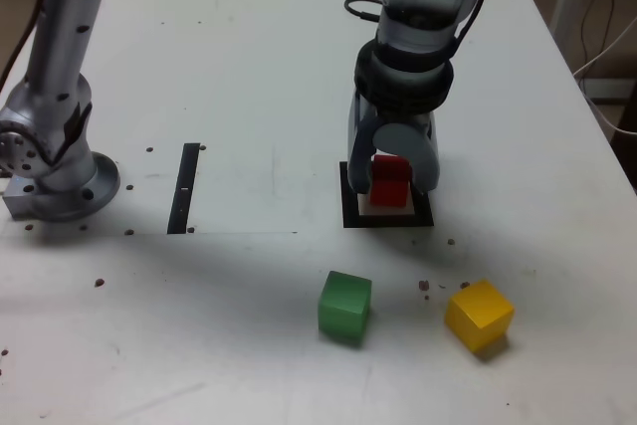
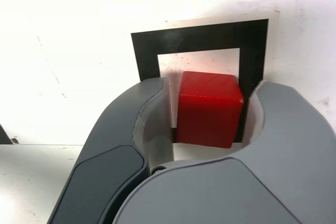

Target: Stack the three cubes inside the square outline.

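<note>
The tool (image 1: 399, 178) is open around the red cube (image 2: 209, 109); in the wrist view there is a gap on each side of it, so I judge that the cube is free. The red cube is inside the outline (image 2: 202, 36), or mostly so, but it is not centred: in the wrist view it is close to one dark side, and I cannot tell if its base touches the black.

The main risk, I think, is the lifting of the tool. If the arm moves sideways before the fingers are above the cube, one finger can push it out of the outline or turn it. The gap is narrower on one side, so this finger is the more probable cause.

The green cube (image 1: 345, 306) and the yellow cube (image 1: 480, 316) are apart on the worktop (image 1: 199, 345), outside the outline. The yellow one sits turned to the exterior view; if the tool takes it at a wrong angle, it may slip or arrive twisted. A base that is off centre could also make the later cubes hang over and fall.
</note>
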